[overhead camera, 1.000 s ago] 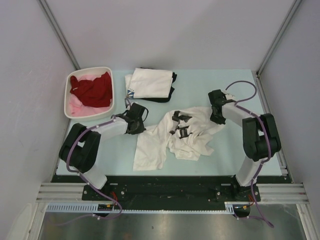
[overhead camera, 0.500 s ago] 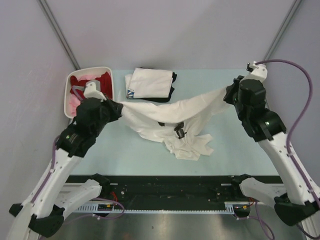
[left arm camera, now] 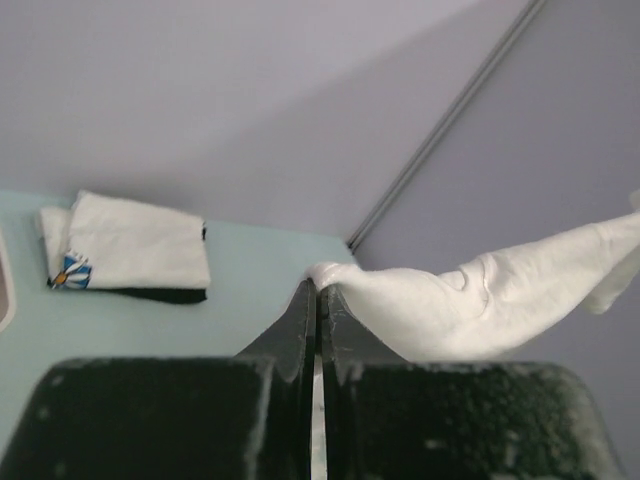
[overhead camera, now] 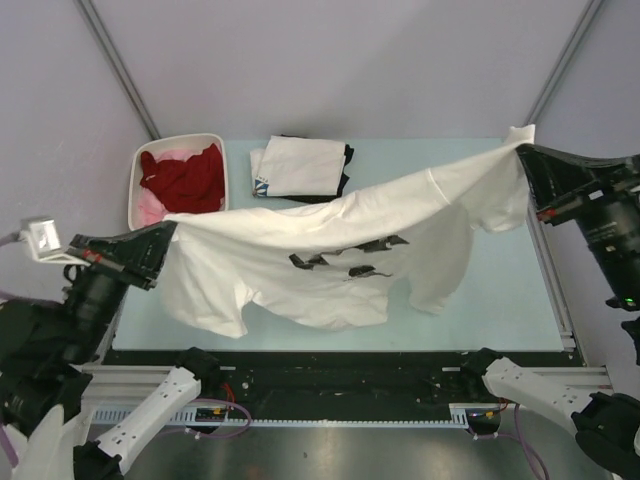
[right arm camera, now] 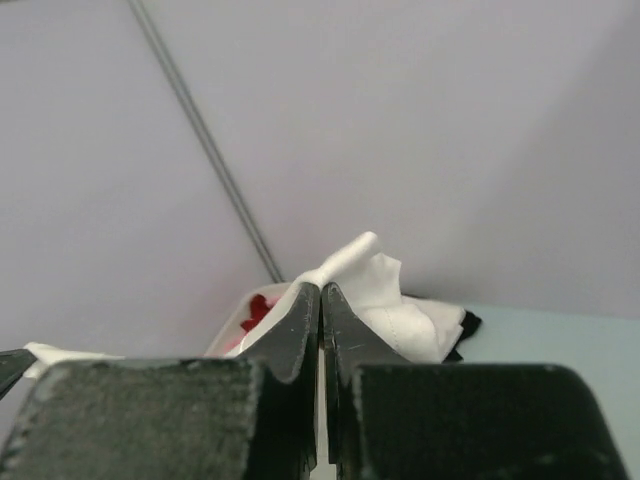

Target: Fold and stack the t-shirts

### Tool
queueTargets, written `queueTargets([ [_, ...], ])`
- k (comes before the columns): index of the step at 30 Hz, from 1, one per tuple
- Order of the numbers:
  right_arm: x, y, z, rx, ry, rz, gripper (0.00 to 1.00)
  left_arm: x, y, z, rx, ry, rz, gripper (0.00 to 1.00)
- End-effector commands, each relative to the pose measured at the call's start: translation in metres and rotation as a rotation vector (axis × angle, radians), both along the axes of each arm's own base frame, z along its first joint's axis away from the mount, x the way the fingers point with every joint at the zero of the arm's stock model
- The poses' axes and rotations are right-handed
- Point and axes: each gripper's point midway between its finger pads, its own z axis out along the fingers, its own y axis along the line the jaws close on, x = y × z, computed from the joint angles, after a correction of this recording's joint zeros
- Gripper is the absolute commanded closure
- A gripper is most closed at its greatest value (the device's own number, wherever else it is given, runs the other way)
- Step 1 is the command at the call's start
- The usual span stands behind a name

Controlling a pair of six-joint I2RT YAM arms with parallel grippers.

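Note:
A cream-white t-shirt (overhead camera: 330,240) hangs stretched in the air between my two grippers, high above the table. My left gripper (overhead camera: 168,232) is shut on its left end, seen pinched at the fingertips in the left wrist view (left arm camera: 318,285). My right gripper (overhead camera: 522,152) is shut on its right end (right arm camera: 321,285). A folded stack, a cream-white t-shirt with a small blue mark (overhead camera: 300,166) on a black one (overhead camera: 346,160), lies at the back of the table. A dark red t-shirt (overhead camera: 183,178) and a pink one (overhead camera: 148,208) lie in the white basin (overhead camera: 133,186).
The pale green table (overhead camera: 500,300) lies below the hanging shirt. Grey walls with metal posts (overhead camera: 118,68) enclose the back and sides. The black front rail (overhead camera: 330,375) runs along the near edge.
Both arms have risen and spread apart, lifting the cream-white t-shirt off the table and stretching it out in the air between them.

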Motion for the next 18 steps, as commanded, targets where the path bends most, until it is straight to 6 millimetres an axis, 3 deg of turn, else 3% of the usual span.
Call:
queueTargets([
  [1, -0.030, 0.014, 0.040, -0.001, -0.129, 0.155, 1.00, -0.038, 0.004, 0.056, -0.053, -0.199, -0.073, 1.00],
  [2, -0.041, 0.010, 0.059, -0.001, -0.183, 0.160, 1.00, -0.043, 0.004, 0.063, -0.061, -0.218, -0.087, 1.00],
  [4, -0.046, 0.007, 0.071, 0.005, -0.200, 0.155, 1.00, -0.058, 0.000, 0.085, -0.092, -0.271, -0.142, 1.00],
  [7, -0.057, 0.006, 0.092, -0.020, -0.267, 0.138, 1.00, -0.067, -0.001, 0.101, -0.144, -0.319, -0.172, 1.00],
  [10, -0.027, 0.007, 0.079, -0.014, -0.189, 0.098, 1.00, -0.051, -0.008, 0.085, -0.139, -0.272, -0.167, 1.00],
  [11, -0.020, 0.008, 0.072, -0.016, -0.164, 0.099, 1.00, -0.037, -0.012, 0.071, -0.119, -0.232, -0.151, 1.00],
  [12, -0.002, 0.011, 0.057, -0.019, -0.114, 0.095, 1.00, -0.030, -0.012, 0.062, -0.110, -0.208, -0.137, 1.00],
  [14, 0.005, 0.012, 0.046, -0.020, -0.099, 0.090, 1.00, -0.014, -0.018, 0.042, -0.082, -0.165, -0.123, 1.00],
  [18, 0.021, 0.010, 0.024, -0.020, -0.058, 0.061, 1.00, 0.005, -0.022, 0.024, -0.058, -0.127, -0.096, 1.00],
])
